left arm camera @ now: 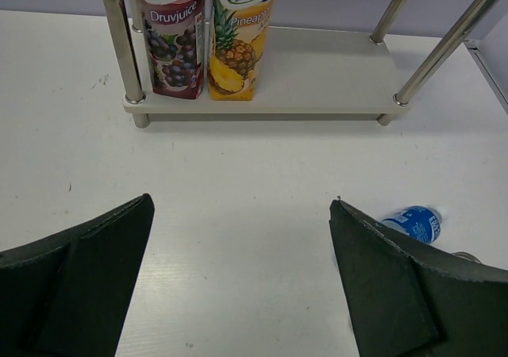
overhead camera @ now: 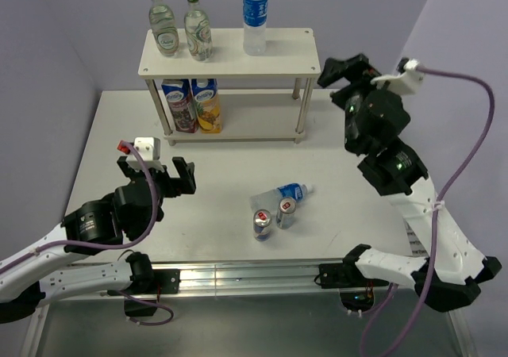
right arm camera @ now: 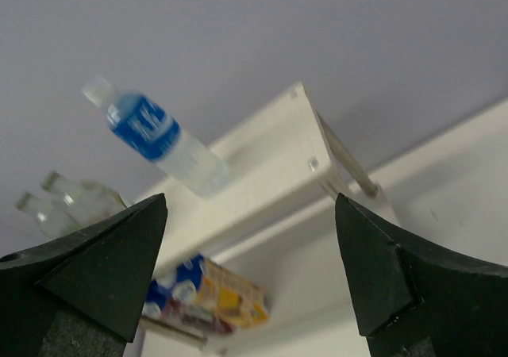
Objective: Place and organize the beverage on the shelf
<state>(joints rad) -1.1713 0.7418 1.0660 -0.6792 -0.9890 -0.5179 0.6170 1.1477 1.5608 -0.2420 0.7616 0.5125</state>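
Jaws apart, both empty: right gripper at the shelf's 3 o'clock, clear of the upright water bottle; left gripper at 7 o'clock, facing the shelved juice cartons.

Robotics lab test cell, bare lilac walls, white table, mounting rail, small shelf

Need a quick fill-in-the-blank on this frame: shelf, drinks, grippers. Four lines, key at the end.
1. The top tier of the shelf carries ___ upright bottles.
2. The two juice cartons stand on the ___ tier.
3. Beside the two cans, the water bottle on the table lies on its ___.
4. The left gripper and the right gripper are both ___, with nothing between their fingers.

Missing words: three; lower; side; open.
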